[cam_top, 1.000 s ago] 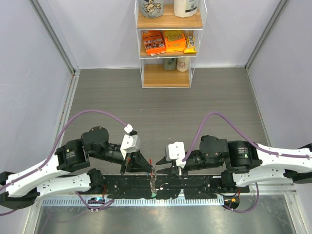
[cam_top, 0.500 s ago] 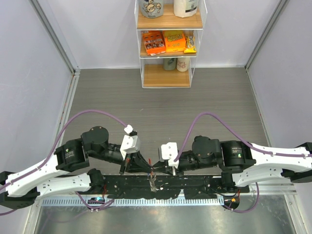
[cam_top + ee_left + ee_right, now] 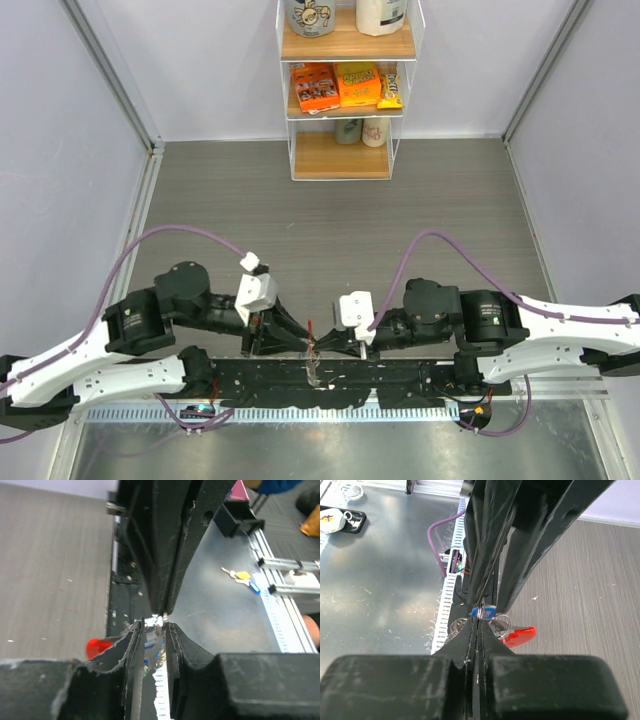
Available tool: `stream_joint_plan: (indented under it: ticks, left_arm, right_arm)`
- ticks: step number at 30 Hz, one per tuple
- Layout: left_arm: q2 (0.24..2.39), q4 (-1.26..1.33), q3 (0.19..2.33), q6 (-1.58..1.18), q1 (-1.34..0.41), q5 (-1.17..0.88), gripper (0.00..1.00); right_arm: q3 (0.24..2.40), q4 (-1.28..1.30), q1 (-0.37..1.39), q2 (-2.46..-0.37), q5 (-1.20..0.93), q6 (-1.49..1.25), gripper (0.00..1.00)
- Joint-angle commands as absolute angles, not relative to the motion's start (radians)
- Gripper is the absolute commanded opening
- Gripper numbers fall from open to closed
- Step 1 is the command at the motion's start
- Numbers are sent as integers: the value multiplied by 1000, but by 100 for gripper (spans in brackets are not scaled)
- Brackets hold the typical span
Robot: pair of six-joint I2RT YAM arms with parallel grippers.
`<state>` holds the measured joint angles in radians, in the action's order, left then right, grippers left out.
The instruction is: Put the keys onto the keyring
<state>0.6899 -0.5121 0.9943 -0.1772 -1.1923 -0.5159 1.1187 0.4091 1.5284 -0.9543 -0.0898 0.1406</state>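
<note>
The left gripper (image 3: 304,345) and right gripper (image 3: 327,348) meet tip to tip high over the black base rail (image 3: 400,384), at the near edge of the table (image 3: 340,230), midway between the two arm bases. The keyring (image 3: 161,652) sits right at that meeting point.

In the left wrist view the left jaws stand at a narrow gap. The silvery ring lies against one frayed finger (image 3: 176,641), and the head of the blue key (image 3: 150,645) is in the same gap. The jaws are opening to let go of the keyring. The right jaws are pressed almost flat together, nipping a thin silvery sliver at the blue key's head, which pokes out just past their tips. The red fob (image 3: 518,635) juts out beside the jaws on the far side, toward the grey table.

Beyond the jaws the table stretches to a white shelf (image 3: 345,150) at the back wall, with walls closing in on both sides. On the near side a white slotted strip (image 3: 444,611) borders a steel sheet (image 3: 385,580). A yellow key (image 3: 243,575) lies on the sheet, well apart from the jaws, and a purple cable (image 3: 436,540) loops down by the strip.
</note>
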Motion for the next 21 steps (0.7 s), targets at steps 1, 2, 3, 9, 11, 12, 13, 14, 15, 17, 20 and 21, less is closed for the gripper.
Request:
stream_joint_plan:
  ticks: [1, 2, 3, 9, 11, 12, 13, 14, 15, 17, 20, 21]
  left_arm:
    - [585, -373, 971, -201, -1192, -370, 31]
    - [560, -351, 953, -201, -1190, -361, 32]
    - [533, -327, 939, -202, -1192, -348, 34]
    - [436, -216, 859, -218, -1192, -353, 42]
    - [439, -204, 851, -227, -1190, -360, 42]
    - [443, -198, 850, -229, -1192, -371, 43]
    - [452, -190, 848, -233, -1190, -376, 42]
    - [463, -183, 847, -236, -1190, -383, 42]
    - [469, -176, 845, -238, -1192, -390, 42]
    - [483, -160, 838, -242, -1190, -396, 42]
    - [499, -140, 831, -248, -1192, -400, 42]
    - [505, -135, 827, -252, -1192, -403, 43]
  right_arm:
    - [1065, 270, 1532, -867, -88, 146, 6]
    - [1057, 246, 1534, -859, -83, 141, 5]
    - [1045, 238, 1532, -848, -71, 140, 5]
    - [1009, 170, 1532, -815, -32, 135, 6]
    - [1002, 146, 1532, -807, -25, 133, 5]
    - [1002, 144, 1532, -804, -14, 132, 6]
    - [1002, 135, 1535, -804, -8, 130, 6]
    - [1002, 130, 1534, -801, -6, 129, 6]
    - [1002, 120, 1532, -801, -3, 124, 5]
    - [1002, 107, 1534, -801, -3, 120, 5]
    - [1000, 92, 1534, -798, -3, 117, 5]
    - [1002, 89, 1534, -796, -3, 115, 5]
